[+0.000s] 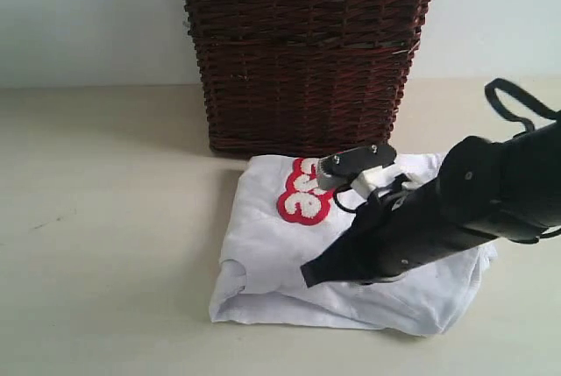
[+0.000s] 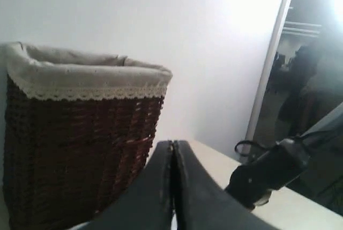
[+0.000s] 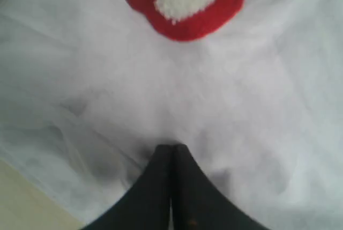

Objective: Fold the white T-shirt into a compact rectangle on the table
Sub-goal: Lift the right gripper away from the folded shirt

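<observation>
Closed right tool (image 3: 171,149), tip-down at white T-shirt (image 3: 252,96)

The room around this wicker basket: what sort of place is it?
Probably a test room staged as a laundry corner: plain beige table, lace-trimmed wicker basket, white T-shirt, robot arm over it.
</observation>
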Tool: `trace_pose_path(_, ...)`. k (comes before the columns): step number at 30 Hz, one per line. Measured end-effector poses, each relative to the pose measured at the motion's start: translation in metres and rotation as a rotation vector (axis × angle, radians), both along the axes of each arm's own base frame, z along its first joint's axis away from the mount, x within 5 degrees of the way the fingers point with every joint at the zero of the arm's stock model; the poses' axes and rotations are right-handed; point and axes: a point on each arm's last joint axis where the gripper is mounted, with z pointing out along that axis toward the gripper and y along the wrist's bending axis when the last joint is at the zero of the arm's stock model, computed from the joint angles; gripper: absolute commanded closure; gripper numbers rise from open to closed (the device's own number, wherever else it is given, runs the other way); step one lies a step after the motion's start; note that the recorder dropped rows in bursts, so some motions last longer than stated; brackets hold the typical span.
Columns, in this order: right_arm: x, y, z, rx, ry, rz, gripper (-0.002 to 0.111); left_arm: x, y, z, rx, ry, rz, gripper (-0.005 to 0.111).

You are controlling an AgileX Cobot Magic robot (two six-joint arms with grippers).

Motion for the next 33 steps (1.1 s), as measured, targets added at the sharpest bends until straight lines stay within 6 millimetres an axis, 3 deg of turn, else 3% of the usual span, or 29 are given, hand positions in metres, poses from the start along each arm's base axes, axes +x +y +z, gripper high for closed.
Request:
trace_pose_path(2, 0.000, 0.000, -0.013, -0.022, 0.035, -0.003, 0.108, -0.013, 0.012, -0.004, -0.042, -0.062, 0.003, 0.107)
trace_pose_path(4, 0.000, 0.000, -0.011, -0.017, 0.033, -0.003, 0.108, -0.019, 0.018, -0.012, -0.055, -0.094, 0.009, 0.107)
trace_pose_path(7, -0.005, 0.000, 0.020, 0.042, -0.011, 0.016, 0.108, -0.017, 0.016, -0.022, -0.021, -0.077, 0.010, 0.107)
trace_pose_path(13, -0.020, -0.011, 0.073, 0.138, -0.182, 0.008, 0.108, -0.017, 0.015, -0.023, -0.013, -0.073, 0.009, 0.107)
trace_pose_path(33, -0.083, -0.058, 0.152, 0.336, -0.536, -0.025, 0.108, -0.017, 0.014, -0.027, 0.022, -0.046, 0.000, 0.107)
